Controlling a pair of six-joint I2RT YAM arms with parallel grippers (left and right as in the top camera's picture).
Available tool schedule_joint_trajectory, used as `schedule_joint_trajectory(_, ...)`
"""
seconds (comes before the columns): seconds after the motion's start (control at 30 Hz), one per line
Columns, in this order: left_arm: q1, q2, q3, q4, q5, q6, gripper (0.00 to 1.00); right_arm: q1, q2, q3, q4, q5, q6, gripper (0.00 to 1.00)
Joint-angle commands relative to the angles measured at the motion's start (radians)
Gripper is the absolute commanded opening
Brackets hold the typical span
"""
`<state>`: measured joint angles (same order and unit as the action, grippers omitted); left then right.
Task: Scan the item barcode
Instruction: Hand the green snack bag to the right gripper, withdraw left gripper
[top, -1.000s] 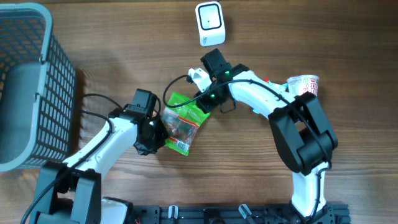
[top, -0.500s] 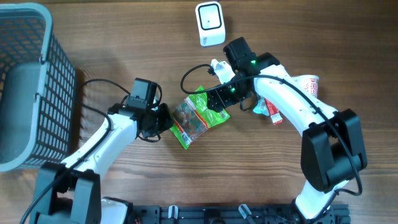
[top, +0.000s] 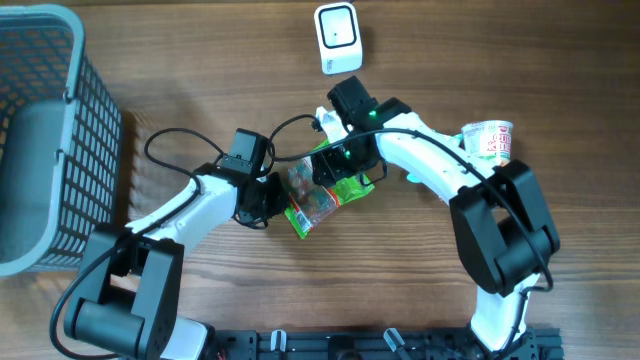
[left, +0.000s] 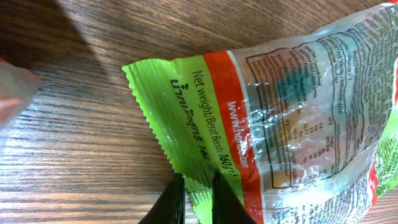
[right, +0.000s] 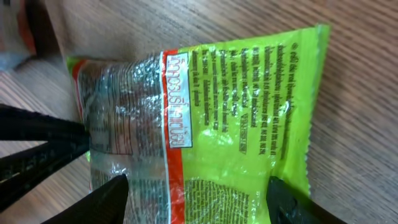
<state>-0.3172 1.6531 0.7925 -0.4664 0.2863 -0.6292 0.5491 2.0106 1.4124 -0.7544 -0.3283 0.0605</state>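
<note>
Table (top: 200, 60): grey basket (top: 95, 130) far left; white scanner (top: 337, 38) top; green bag (top: 322, 192) centre, between left tool (top: 268, 196) and right tool (top: 335, 165); cup (top: 487, 140) right.

The left arm (top: 185, 210) and right arm (top: 430, 160) share white links, bulky black joints and looping black cables (top: 168, 132), green lights (top: 366, 113) dot the right wrist, and the left end effector (left: 199, 202) and right end effector (right: 196, 202) carry black fingers (left: 173, 202).

Overhead looks down; both wrist views closely share the bag (left: 298, 106)
</note>
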Motion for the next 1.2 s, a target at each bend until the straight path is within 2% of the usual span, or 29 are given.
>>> schedule_joint_trajectory(0.0, -0.005, -0.011, 0.03, -0.06, -0.019, 0.02, 0.12, 0.002, -0.068, 0.026, -0.008, 0.022, 0.018, 0.73)
schedule_joint_trajectory(0.17, -0.006, -0.194, 0.045, -0.069, -0.019, 0.02, 0.18, 0.0, -0.108, 0.019, -0.012, 0.092, 0.024, 0.79)
schedule_joint_trajectory(0.27, -0.006, -0.153, 0.043, -0.052, -0.075, 0.02, 0.17, 0.0, -0.089, 0.013, -0.011, 0.097, 0.047, 0.79)
schedule_joint_trajectory(0.5, -0.006, 0.037, 0.043, 0.034, -0.074, 0.019, 0.12, 0.001, -0.084, -0.117, 0.097, 0.097, 0.052, 0.79)
schedule_joint_trajectory(0.6, -0.006, 0.038, 0.043, 0.033, -0.074, 0.019, 0.13, 0.001, -0.084, -0.223, 0.243, 0.089, 0.13, 0.8)
schedule_joint_trajectory(0.7, -0.006, 0.038, 0.043, 0.033, -0.074, 0.019, 0.13, 0.014, -0.084, -0.301, 0.334, -0.025, 0.204, 0.79)
schedule_joint_trajectory(0.8, -0.006, 0.038, 0.043, 0.034, -0.074, 0.019, 0.13, 0.057, -0.084, -0.328, 0.351, -0.038, 0.297, 0.79)
schedule_joint_trajectory(0.87, -0.006, 0.038, 0.043, 0.034, -0.074, 0.019, 0.13, 0.089, -0.084, -0.328, 0.375, -0.116, 0.34, 0.79)
schedule_joint_trajectory(0.93, -0.006, 0.038, 0.043, 0.034, -0.074, 0.019, 0.13, 0.103, -0.084, -0.328, 0.404, -0.204, 0.42, 0.72)
schedule_joint_trajectory(0.97, -0.006, 0.038, 0.043, 0.034, -0.074, 0.019, 0.13, 0.101, -0.084, -0.328, 0.41, -0.216, 0.429, 0.68)
schedule_joint_trajectory(1.0, -0.006, 0.038, 0.043, 0.034, -0.074, 0.019, 0.13, 0.099, -0.084, -0.328, 0.415, -0.225, 0.428, 0.59)
schedule_joint_trajectory(1.03, -0.006, 0.038, 0.043, 0.034, -0.074, 0.019, 0.13, 0.098, -0.084, -0.328, 0.421, -0.246, 0.428, 0.56)
schedule_joint_trajectory(1.1, -0.006, 0.038, 0.043, 0.034, -0.074, 0.019, 0.13, 0.098, -0.084, -0.328, 0.449, -0.302, 0.43, 0.56)
schedule_joint_trajectory(1.17, -0.006, 0.038, 0.043, 0.034, -0.074, 0.019, 0.13, 0.098, -0.084, -0.328, 0.452, -0.302, 0.45, 0.61)
